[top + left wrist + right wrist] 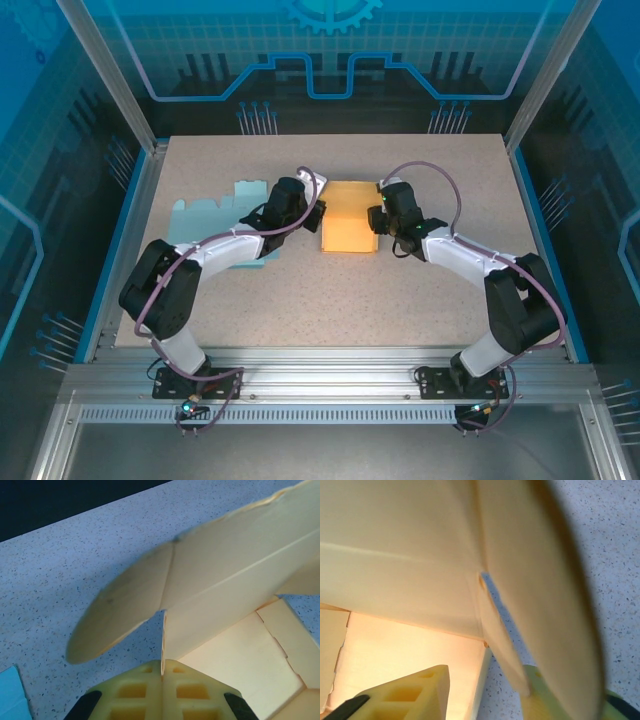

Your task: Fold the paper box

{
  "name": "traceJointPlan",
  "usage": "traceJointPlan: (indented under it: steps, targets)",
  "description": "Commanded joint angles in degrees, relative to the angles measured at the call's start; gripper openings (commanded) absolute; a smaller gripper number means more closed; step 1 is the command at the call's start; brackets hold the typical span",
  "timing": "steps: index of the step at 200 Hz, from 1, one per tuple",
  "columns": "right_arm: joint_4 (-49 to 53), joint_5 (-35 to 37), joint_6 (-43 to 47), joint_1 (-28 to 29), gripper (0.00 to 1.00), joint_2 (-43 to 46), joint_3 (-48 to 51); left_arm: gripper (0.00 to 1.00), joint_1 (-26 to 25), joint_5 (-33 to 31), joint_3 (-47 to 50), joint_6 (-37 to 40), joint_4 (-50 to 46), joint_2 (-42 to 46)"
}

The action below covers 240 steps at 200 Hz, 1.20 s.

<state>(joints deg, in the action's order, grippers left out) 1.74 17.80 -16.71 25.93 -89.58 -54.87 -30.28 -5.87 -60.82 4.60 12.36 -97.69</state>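
Paper box (350,218): pale orange card, lying mid-table directly between the two grippers. Left gripper (162,669): fingers pressed together, clamped on a thin upright card edge of the box. Right gripper (487,675): fingers apart, with a narrow flap (501,645) of the box standing between them, close to the right-hand finger; contact cannot be confirmed.

Surface: table (330,300), beige speckled top. A light blue card sheet (205,215) lies flat on the outer side of the left gripper, partly under the left arm.

Room: aluminium frame posts (104,72) and blue printed wall panels (330,50) around the table.

Box condition: partly raised. A rounded tab (120,610) and a long panel (235,570) lean above the left gripper. The floor panel (235,655) lies flat beyond it, with a jagged crease.

Obscured: card nearest both wrist cameras is blurred, and its outer edges are cut off. From overhead, both wrists cover the box's side edges.
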Motion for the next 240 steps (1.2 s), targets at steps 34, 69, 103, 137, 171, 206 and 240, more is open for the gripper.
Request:
traceJointPlan:
  steps: [34,69,103,137,171,206,240]
  targets:
    - [1.89,1.37,1.81,0.53,0.47,0.79,-3.91,0.00,-0.56,-1.04,0.39,1.94,0.78,-1.53]
    - [2.31,0.58,2.53,0.34,0.42,0.47,-5.00,0.00,-0.56,-0.72,-0.18,2.35,0.37,-1.88]
    - [2.57,-1.04,2.41,0.06,0.22,-0.28,-5.34,0.00,-0.52,-0.68,-1.18,1.00,-0.10,-2.49]
    - [1.63,-3.24,0.46,0.26,0.07,-0.59,-4.74,0.00,-1.07,-1.51,-3.52,-5.47,-1.93,-3.33]
    - [0.30,-3.47,-1.00,1.39,0.00,-1.45,-4.65,0.00,-2.74,-4.71,-5.92,-14.42,-4.00,-5.22]
    - [0.07,-3.57,-0.84,1.94,0.00,-2.18,-4.63,0.00,-3.73,-6.35,-6.57,-15.40,-3.72,-6.55]
    - [0.86,-7.39,3.35,-1.08,0.13,0.68,-3.99,0.00,-3.56,-6.06,-6.77,-9.25,-4.55,-6.00]
